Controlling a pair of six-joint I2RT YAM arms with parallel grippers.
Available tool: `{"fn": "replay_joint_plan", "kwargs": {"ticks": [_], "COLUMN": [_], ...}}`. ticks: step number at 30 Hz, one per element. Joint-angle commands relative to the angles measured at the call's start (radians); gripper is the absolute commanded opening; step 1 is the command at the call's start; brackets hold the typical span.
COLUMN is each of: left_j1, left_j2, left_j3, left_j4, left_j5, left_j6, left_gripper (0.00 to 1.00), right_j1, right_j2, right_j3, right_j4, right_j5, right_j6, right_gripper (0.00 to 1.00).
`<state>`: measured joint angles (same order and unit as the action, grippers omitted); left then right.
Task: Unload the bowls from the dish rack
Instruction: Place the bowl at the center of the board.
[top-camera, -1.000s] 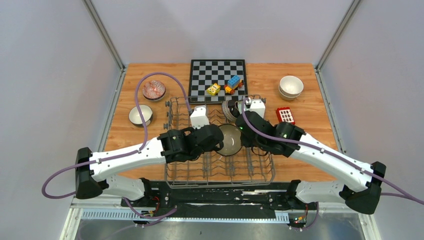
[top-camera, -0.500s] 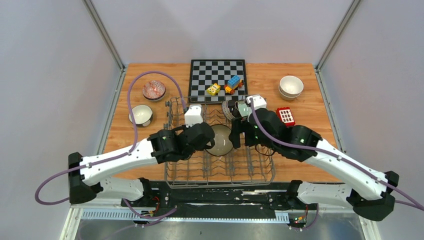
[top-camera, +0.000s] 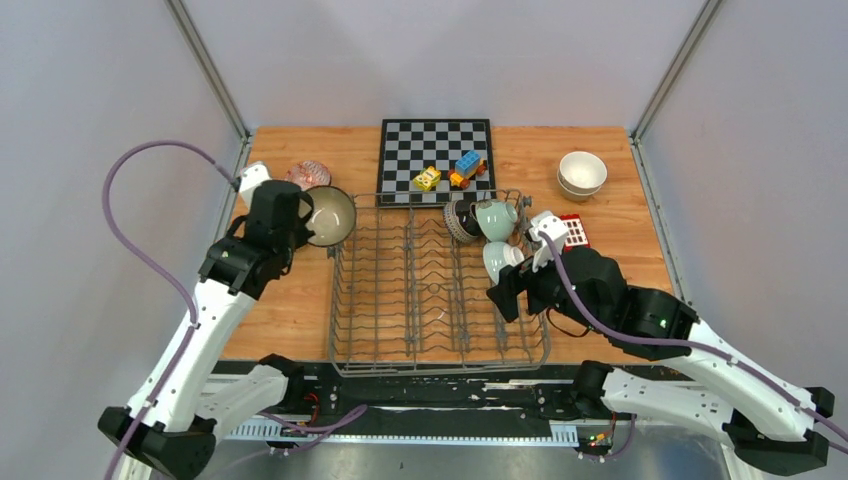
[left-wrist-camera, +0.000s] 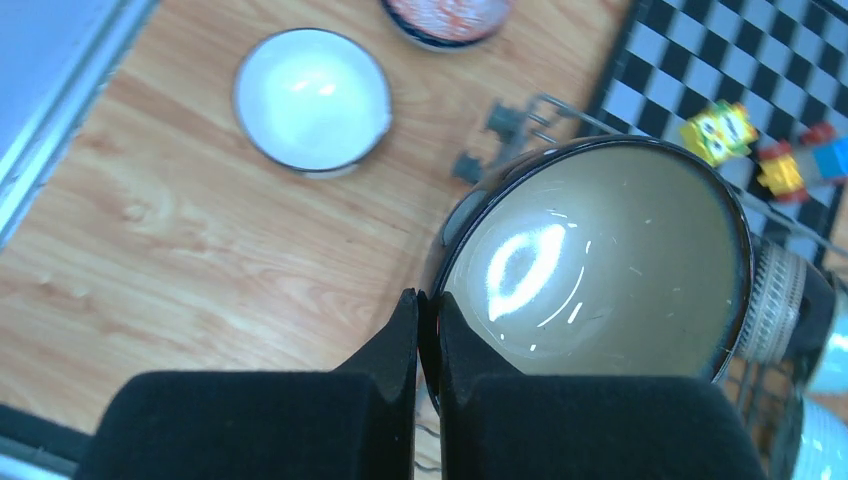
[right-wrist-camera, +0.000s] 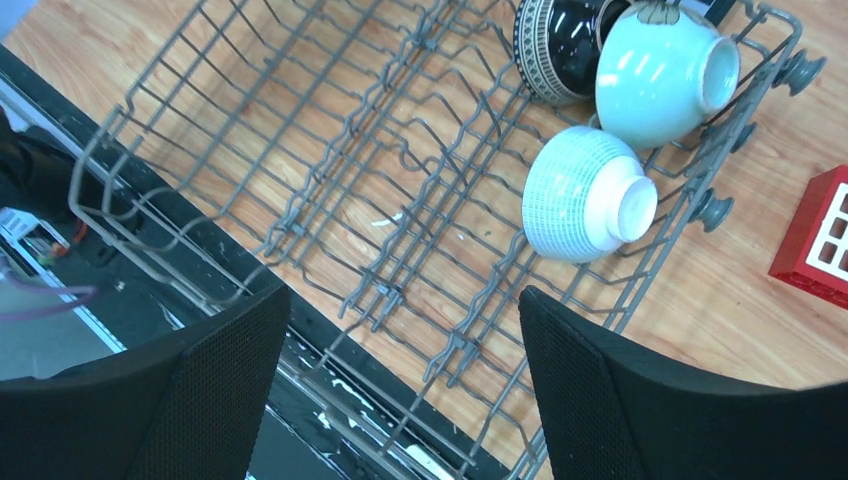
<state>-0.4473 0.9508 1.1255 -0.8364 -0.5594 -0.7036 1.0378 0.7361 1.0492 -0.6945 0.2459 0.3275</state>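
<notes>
Olive-glazed bowl (top-camera: 332, 215) is pinched by its rim in the left gripper (left-wrist-camera: 425, 305), fingers closed tight on the edge; bowl tilted, inside facing the top camera, held up just outside the far-left corner of the dish rack (top-camera: 420, 290); rack sits mid-table (top-camera: 290, 300), long side running away from the arm bases.

Three bowls in the rack, all bunched in the far-right corner: dark-patterned bowl (right-wrist-camera: 560, 45) at the far end; pale mint bowl (right-wrist-camera: 655, 75) touching it on the right, lying on its side; blue-and-white bowl (right-wrist-camera: 580, 195) just nearer, also on its side with the foot pointing at the rack's right wall; other rows of tines bare.

On the wood left of the rack: white-lined bowl (left-wrist-camera: 312, 98) upright; red-speckled bowl (top-camera: 307, 173) beyond it; two stacked cream bowls (top-camera: 582, 172) at far right.

Right gripper (right-wrist-camera: 400, 300) hangs over the near-right part of the rack, jaws spread wide, nothing between them.

Chessboard (top-camera: 435, 148) behind the rack with toy blocks (top-camera: 467, 167) on it; red block (right-wrist-camera: 815, 240) just right of the rack.
</notes>
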Motion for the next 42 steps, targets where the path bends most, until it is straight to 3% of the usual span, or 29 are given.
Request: {"fn": "replay_joint_plan", "kwargs": {"ticks": [1, 4, 7, 12, 21, 28, 35, 42], "left_j1": [0.213, 0.359, 0.41, 0.423, 0.423, 0.438, 0.604, 0.639], "left_j2": [-0.04, -0.064, -0.092, -0.121, -0.238, -0.211, -0.188, -0.152], "left_j3": [0.01, -0.011, -0.027, -0.104, -0.34, -0.353, -0.484, -0.536], "left_j4": [0.032, 0.007, -0.053, -0.129, -0.085, -0.078, 0.039, 0.147], "left_j5": [0.147, 0.211, 0.147, 0.029, 0.004, -0.149, -0.001, 0.091], "left_j6": [0.031, 0.008, -0.04, -0.099, -0.221, -0.23, -0.249, -0.284], "left_gripper": [0.0, 0.0, 0.0, 0.0, 0.0, 0.0, 0.0, 0.0], "right_j1": [-0.01, -0.009, -0.009, -0.011, -0.009, -0.01, -0.011, -0.01], "right_j2": [-0.055, -0.072, -0.072, -0.077, -0.113, -0.136, -0.128, -0.117], "right_j3": [-0.086, -0.127, -0.156, -0.198, -0.241, -0.257, -0.256, -0.258], "right_j4": [0.052, 0.081, 0.104, 0.134, 0.154, 0.156, 0.155, 0.154], "right_j5": [-0.027, -0.044, -0.065, -0.073, -0.055, -0.042, -0.047, -0.047], "right_j6": [-0.033, -0.036, -0.031, -0.025, -0.005, 0.017, 0.024, 0.026], "right_gripper": [0.87, 0.86, 0.86, 0.85, 0.84, 0.83, 0.83, 0.83]}}
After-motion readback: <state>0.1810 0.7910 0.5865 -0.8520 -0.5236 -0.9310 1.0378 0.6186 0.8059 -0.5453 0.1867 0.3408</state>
